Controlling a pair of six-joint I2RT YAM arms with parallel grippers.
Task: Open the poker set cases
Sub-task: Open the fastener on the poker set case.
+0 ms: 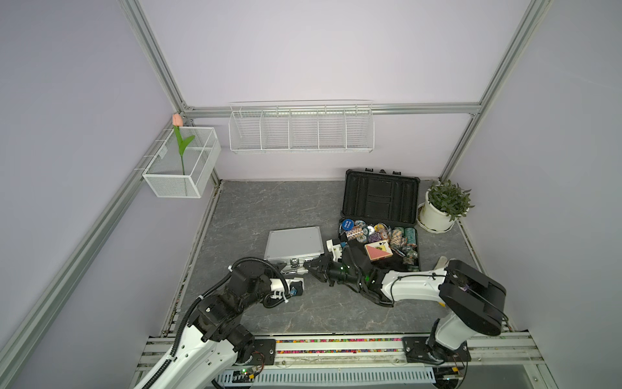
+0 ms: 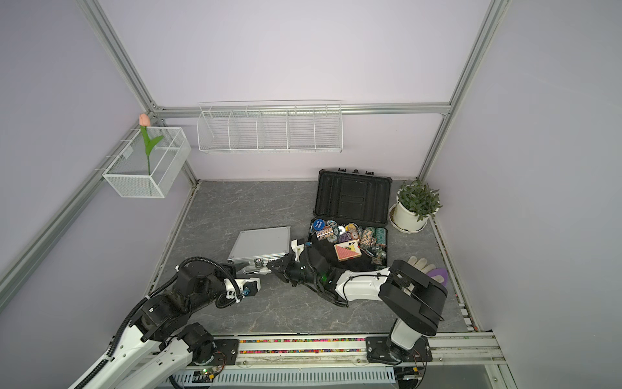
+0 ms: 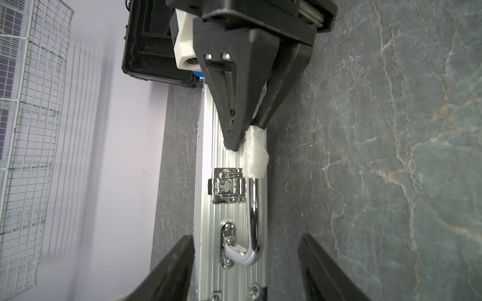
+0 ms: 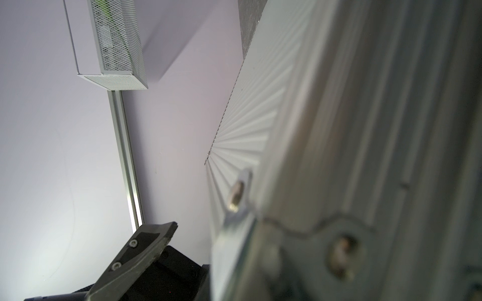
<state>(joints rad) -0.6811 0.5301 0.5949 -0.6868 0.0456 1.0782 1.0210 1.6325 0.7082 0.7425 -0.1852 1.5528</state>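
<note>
The marbled tabletop (image 1: 255,208) bears a silver case (image 1: 293,240), an open black case (image 1: 380,198) and a potted plant (image 1: 437,215).

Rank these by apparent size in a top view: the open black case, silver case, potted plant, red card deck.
1. open black case
2. silver case and potted plant: look about alike, so not ranked
3. red card deck

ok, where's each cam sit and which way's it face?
Top views: high behind robot, facing down at table; left arm, right arm.
Left wrist: along silver case front, latch; open left tool, right tool.
Right wrist: tight against silver case corner; one tool finger.
Shared: silver case everywhere; black case in both top views, left wrist.
</note>
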